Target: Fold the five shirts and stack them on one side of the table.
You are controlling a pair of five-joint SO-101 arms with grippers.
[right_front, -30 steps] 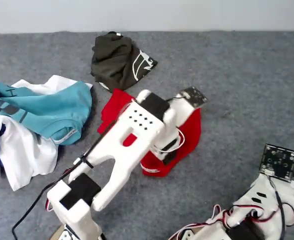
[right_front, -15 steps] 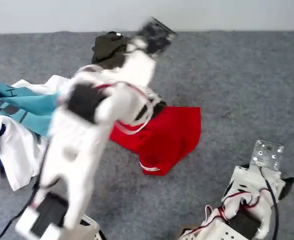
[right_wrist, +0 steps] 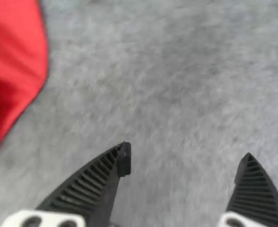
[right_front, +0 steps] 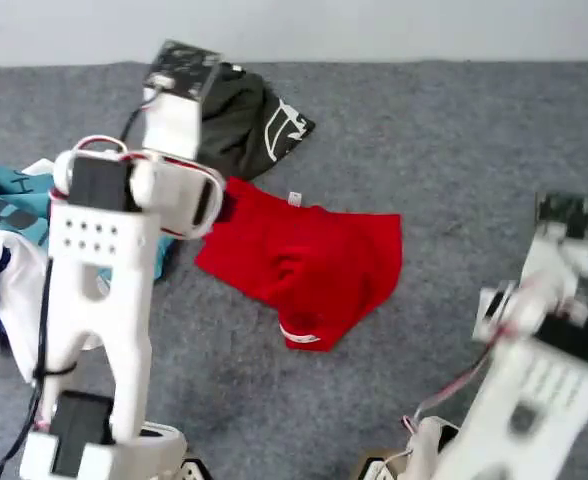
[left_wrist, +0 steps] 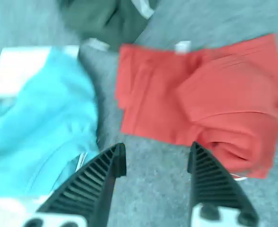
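A red shirt (right_front: pixel 309 262) lies crumpled and partly spread in the middle of the grey table; it also shows as the red shirt (left_wrist: pixel 200 104) and as a red shirt edge (right_wrist: pixel 11 71). My left gripper (left_wrist: pixel 155 156) hangs open and empty above the table, just off the shirt's edge, between it and a teal shirt (left_wrist: pixel 39 132). The left arm (right_front: pixel 104 260) stands over the teal shirt (right_front: pixel 14 205). My right gripper (right_wrist: pixel 186 158) is open over bare table, well clear of the red shirt. The right arm (right_front: pixel 544 340) stands at the near right.
A dark shirt (right_front: pixel 239 120) lies bunched at the back, also seen as the dark shirt (left_wrist: pixel 101 19). A white shirt (right_front: pixel 19 300) lies under the teal one at the left edge. Bare grey table (right_front: pixel 474 150) stretches to the right and back right.
The left arm swung from over the red shirt up and to the left; the shirt now lies uncovered. The right arm came down a little and stretched farther out on the right.
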